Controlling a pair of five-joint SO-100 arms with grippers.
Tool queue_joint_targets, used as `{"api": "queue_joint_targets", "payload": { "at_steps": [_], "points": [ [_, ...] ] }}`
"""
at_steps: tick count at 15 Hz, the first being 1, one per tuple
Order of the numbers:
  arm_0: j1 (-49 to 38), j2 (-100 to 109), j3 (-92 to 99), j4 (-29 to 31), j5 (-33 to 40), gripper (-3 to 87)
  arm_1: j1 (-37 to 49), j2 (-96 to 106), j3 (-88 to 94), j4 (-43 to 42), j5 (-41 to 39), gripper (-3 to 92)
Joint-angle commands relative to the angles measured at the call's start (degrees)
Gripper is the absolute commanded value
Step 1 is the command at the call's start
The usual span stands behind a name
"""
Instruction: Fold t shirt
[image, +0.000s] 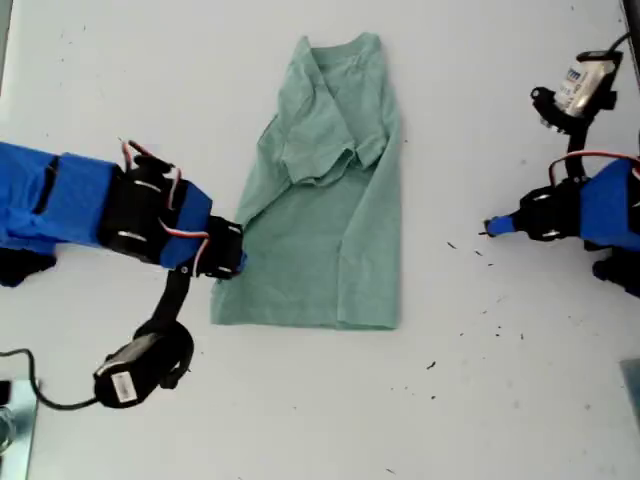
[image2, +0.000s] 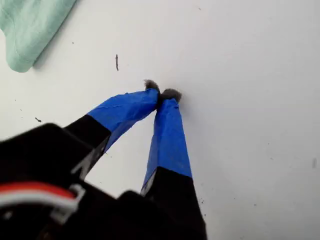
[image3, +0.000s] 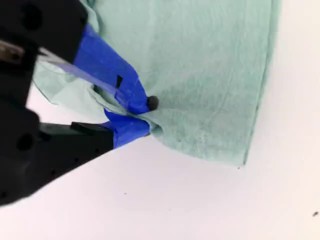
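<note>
The sage-green t shirt lies on the white table in the middle of the exterior view, collar at the top, hem at the bottom, with a sleeve folded onto its chest. My second gripper comes in from the exterior view's left. It is shut on the t shirt, its blue-taped fingers pinching a bunched edge of the cloth. My first gripper rests at the exterior view's right, apart from the shirt. It is shut with nothing in it, tips at the bare table, and a shirt corner shows some way off.
The white table carries small dark specks to the right of the shirt in the exterior view. Wrist cameras with cables hang from both arms: one at the exterior view's lower left, one at its upper right.
</note>
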Motion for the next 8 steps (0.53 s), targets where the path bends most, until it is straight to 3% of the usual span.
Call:
{"api": "queue_joint_targets", "payload": {
  "at_steps": [1,5,8],
  "points": [
    [-0.7,9.7,-1.2,1.2,1.4,-0.2,0.4,0.7,2.2,0.0,-0.3,2.2],
    [-3.0,6.5,-10.4,3.1,5.7,-0.2,0.8,0.7,2.2,0.0,-0.3,2.2],
    [-4.1,-8.3,-31.6,3.5,11.9,-0.2,0.9,0.6,2.2,0.0,-0.1,2.2]
  ]
}}
